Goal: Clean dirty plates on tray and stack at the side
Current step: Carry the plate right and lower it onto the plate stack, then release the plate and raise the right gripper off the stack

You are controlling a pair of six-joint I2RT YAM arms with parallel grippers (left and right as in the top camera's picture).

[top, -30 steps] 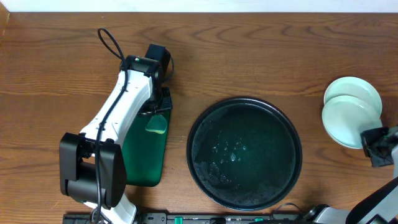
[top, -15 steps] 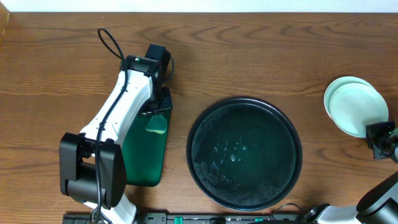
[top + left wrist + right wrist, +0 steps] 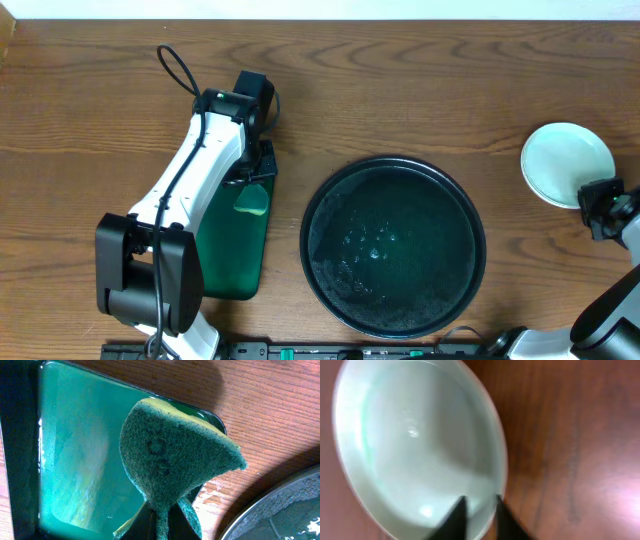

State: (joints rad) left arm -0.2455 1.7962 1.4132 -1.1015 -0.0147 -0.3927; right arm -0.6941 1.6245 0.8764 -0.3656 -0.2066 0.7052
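Observation:
Pale green plates lie in one aligned stack on the wood tabletop at the far right; I cannot tell how many are in it. The top plate looks pale green. My right gripper sits at the stack's near rim, its fingers opening astride the top plate's rim. The round black tray in the middle holds no plates, only wet green film. My left gripper is shut on a green sponge, its fingers pinching the sponge's lower edge above the green tray's corner.
A rectangular green tray with green liquid lies left of the black tray; it fills the left wrist view. The black tray's rim shows at that view's lower right. The table's far edge runs along the top.
My right gripper has carried the top plate up the overhead view. It was offset below the stack; it now lies squarely over the others. The left arm has not moved.

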